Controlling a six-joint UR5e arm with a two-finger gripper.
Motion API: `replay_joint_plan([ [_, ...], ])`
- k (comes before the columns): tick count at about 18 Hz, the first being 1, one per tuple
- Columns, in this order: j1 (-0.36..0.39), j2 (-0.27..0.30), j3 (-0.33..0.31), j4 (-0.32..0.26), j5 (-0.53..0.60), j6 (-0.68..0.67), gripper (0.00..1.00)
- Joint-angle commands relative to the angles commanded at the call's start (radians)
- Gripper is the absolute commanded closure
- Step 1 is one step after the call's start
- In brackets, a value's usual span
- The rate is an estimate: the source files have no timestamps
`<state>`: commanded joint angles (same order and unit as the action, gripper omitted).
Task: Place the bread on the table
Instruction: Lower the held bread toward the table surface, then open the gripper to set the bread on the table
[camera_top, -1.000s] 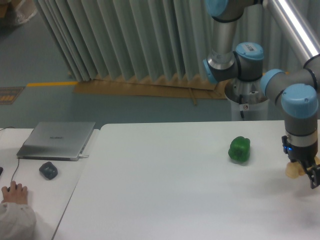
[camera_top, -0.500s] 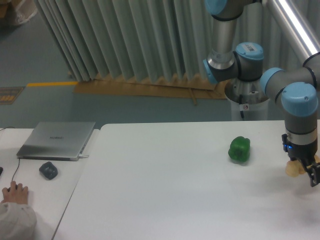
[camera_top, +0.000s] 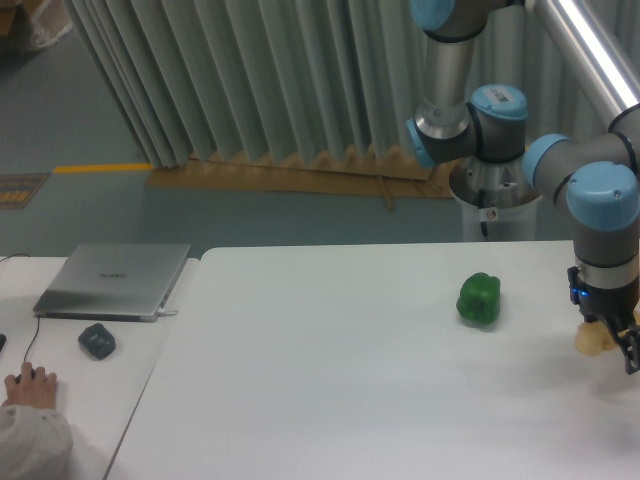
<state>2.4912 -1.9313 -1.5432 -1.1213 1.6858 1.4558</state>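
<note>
Pinched between the jaws of the black two-finger gripper (camera_top: 614, 345) is the small pale tan bun-like bread (camera_top: 590, 341), held near the right edge of the large smooth white table (camera_top: 330, 380). Over the last second, gripper and bread have drifted slightly rightward, height barely changed. The bread is well clear of the surface; release looks close. A glossy green pepper (camera_top: 479, 298) sits to the left, well apart.

Pepper (camera_top: 479, 298): your table's (camera_top: 330, 380) right half — left of the bread (camera_top: 592, 340).
Laptop (camera_top: 115, 281): adjoining desk (camera_top: 60, 350) — far left.
</note>
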Motion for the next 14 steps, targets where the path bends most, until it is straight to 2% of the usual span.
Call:
replay_joint_plan([
  [14,-0.006,0.002,-0.012,0.003,-0.003,0.003,0.0],
])
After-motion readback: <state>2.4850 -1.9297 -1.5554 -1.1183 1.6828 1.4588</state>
